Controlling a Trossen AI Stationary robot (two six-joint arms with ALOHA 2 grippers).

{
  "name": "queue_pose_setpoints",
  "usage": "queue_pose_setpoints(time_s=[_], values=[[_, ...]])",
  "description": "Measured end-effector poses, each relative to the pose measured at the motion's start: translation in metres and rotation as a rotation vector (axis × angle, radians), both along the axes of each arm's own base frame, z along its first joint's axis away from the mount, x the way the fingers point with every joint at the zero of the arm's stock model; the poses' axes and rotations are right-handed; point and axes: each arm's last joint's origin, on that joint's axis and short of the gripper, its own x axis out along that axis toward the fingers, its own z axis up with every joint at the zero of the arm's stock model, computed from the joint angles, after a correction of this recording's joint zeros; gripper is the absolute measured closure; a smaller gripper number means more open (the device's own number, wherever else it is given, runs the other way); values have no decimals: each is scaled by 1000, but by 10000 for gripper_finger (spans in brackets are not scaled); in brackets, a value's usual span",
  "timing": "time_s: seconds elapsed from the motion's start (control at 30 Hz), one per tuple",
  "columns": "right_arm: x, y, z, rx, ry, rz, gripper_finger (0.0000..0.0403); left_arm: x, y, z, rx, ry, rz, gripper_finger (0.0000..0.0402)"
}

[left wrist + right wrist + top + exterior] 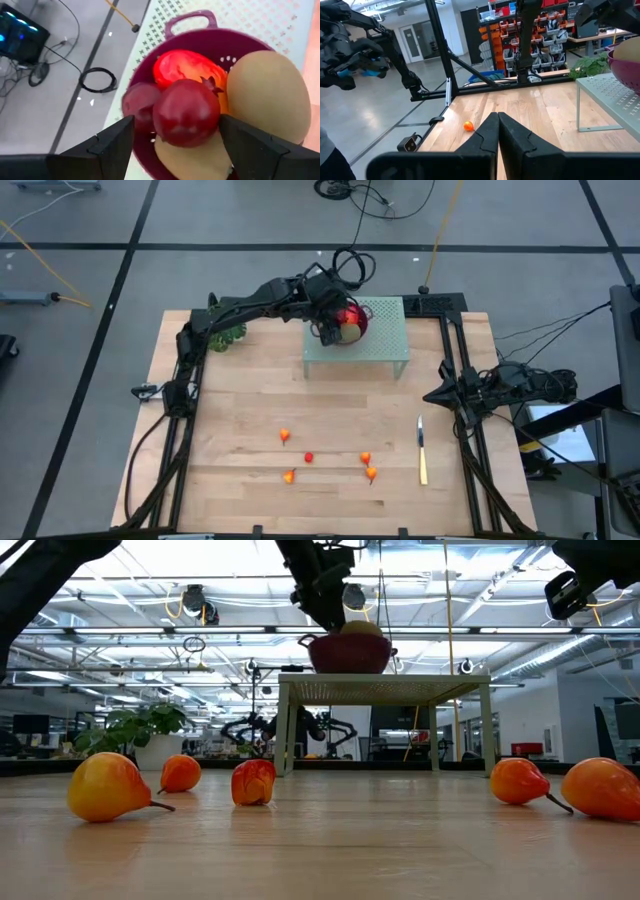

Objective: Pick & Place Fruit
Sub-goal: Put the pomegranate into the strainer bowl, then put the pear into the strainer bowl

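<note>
Evidently the left end effector (172, 135) hangs over the bowl (192, 37) on the rack (385, 330), fingers spread around a dark red ball (186, 112), likely releasing it. Small fruit (366, 459) lie on the tabletop (240, 390); the right end effector (497, 131) waits clenched.

We see a dark red ball (186, 113) sitting right between the left gripper's (175, 145) parted jaws, atop a longish orange-red piece (187, 70), a second red ball (139, 102) and tan ovals (267, 95). Tiny orange-red bits (366, 459) lie well apart from them.
</note>
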Motion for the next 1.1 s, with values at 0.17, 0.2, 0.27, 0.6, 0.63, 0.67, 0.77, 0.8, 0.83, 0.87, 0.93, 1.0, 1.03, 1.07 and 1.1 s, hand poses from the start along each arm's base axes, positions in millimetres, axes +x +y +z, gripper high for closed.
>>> queue_pose_setpoints(time_s=[0.17,0.2,0.27,0.6,0.63,0.67,0.77,0.8,0.83,0.87,0.93,1.0,1.03,1.07,1.1], values=[[0,0,0,0,2,0,399,-6,-3,13,15,-38,1,110],[0,0,0,-1,5,0,399,-8,-3,16,15,-47,4,110],[0,0,-1,-1,5,0,399,-11,-4,20,14,-62,11,110],[0,0,-1,-1,6,0,399,-31,-26,52,17,-148,5,110],[0,0,-1,-1,6,0,399,-33,-30,54,7,-151,7,110],[0,0,-1,-1,6,0,399,-35,-35,56,-7,-157,12,110],[0,0,-1,-1,7,0,399,-42,-51,61,-61,-157,31,110],[0,0,-1,-1,6,0,399,-44,-56,61,-81,-150,38,110],[0,0,-1,-1,7,0,399,-45,-62,61,-100,-142,43,110],[0,0,-1,-1,7,0,399,-45,-69,59,-121,-132,49,110],[0,0,-1,-1,6,0,399,-47,-81,57,-166,-106,69,110],[0,0,-1,-1,6,0,399,-49,-94,55,-205,-87,84,110],[0,0,-1,-2,6,0,399,-50,-101,54,-220,-73,87,110],[0,0,-1,-1,6,0,399,-51,-108,53,-232,-55,86,110],[0,0,-1,-2,6,0,399,-52,-114,52,-245,-37,88,110]])
